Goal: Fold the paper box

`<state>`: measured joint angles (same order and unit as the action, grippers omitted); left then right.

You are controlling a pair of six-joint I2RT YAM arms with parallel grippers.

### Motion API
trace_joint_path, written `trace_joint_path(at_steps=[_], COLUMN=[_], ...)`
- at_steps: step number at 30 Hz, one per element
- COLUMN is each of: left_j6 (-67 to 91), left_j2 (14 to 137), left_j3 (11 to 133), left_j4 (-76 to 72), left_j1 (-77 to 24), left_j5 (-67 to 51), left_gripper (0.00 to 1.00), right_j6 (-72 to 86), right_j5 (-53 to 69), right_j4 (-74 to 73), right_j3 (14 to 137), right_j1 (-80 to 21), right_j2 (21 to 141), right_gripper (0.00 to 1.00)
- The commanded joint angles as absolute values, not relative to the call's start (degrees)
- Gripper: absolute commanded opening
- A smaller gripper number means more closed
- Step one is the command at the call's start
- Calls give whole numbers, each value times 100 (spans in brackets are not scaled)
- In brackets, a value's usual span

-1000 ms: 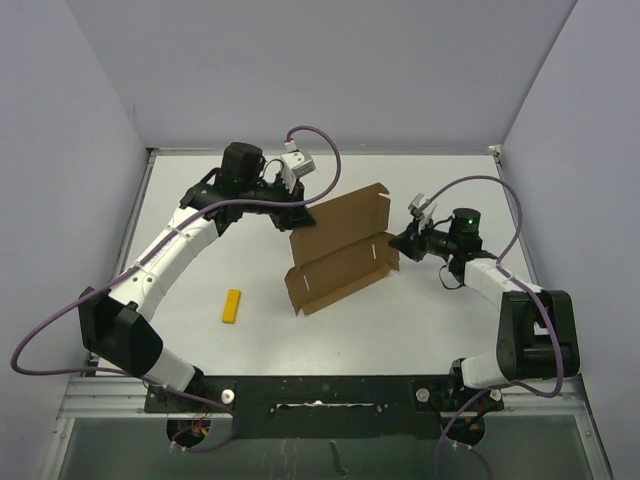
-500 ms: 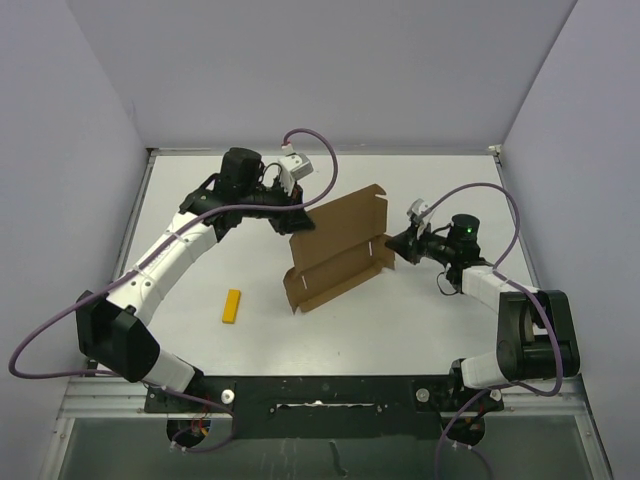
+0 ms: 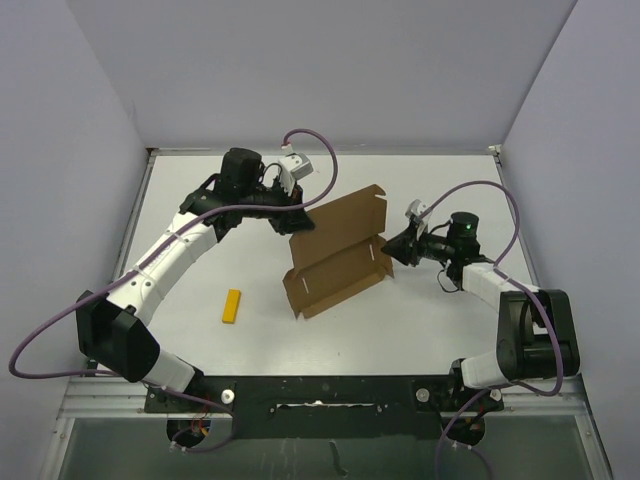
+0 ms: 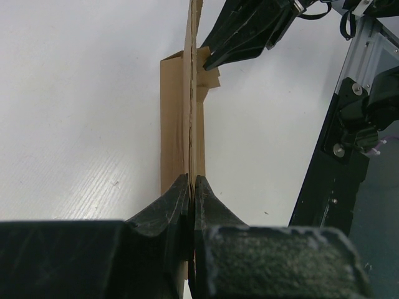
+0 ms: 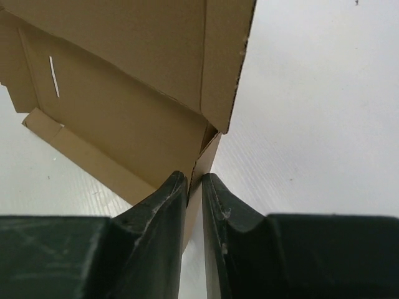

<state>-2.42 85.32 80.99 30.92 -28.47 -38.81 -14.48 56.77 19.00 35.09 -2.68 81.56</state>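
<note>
Top view high, looking down; wrist views close; all share paper box.

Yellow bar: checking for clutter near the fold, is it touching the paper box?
No, the yellow bar lies apart, left of the paper box.

One paper box, one yellow bar

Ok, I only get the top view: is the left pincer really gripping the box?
Observer: Yes. The left wrist view shows the left pincer shut on the edge of a raised panel of the box, seen edge-on.
Operator: And the right one?
Observer: On its own wrist view the right pincer straddles a small corner flap, jaws slightly apart. Whether it presses the flap I cannot tell.
</note>
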Motion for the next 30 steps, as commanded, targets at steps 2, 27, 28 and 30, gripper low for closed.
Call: trace_joint_path(at_steps=[2, 27, 28, 30], left_j6=[-347, -631, -639, -642], left_j2=[8235, 8274, 8279, 8279], left_j3=[8121, 8224, 8241, 8259], left_j4=[2915, 3052, 3056, 3065], left_j1=[-2896, -2900, -2898, -2896], left_j5=[-3902, -3833, -3840, -3839], left_gripper=[0, 0, 0, 0], right_j6=[-1470, -1848, -1612, -1390], right_j5=[6306, 6584, 6294, 5822], right_j4=[1651, -1212, -1014, -859], right_j3=[3880, 5424, 5363, 5338], right_j1=[-295, 966, 1001, 1010], right_j2=[8218, 8275, 8341, 8572], right_gripper=[22, 43, 34, 17])
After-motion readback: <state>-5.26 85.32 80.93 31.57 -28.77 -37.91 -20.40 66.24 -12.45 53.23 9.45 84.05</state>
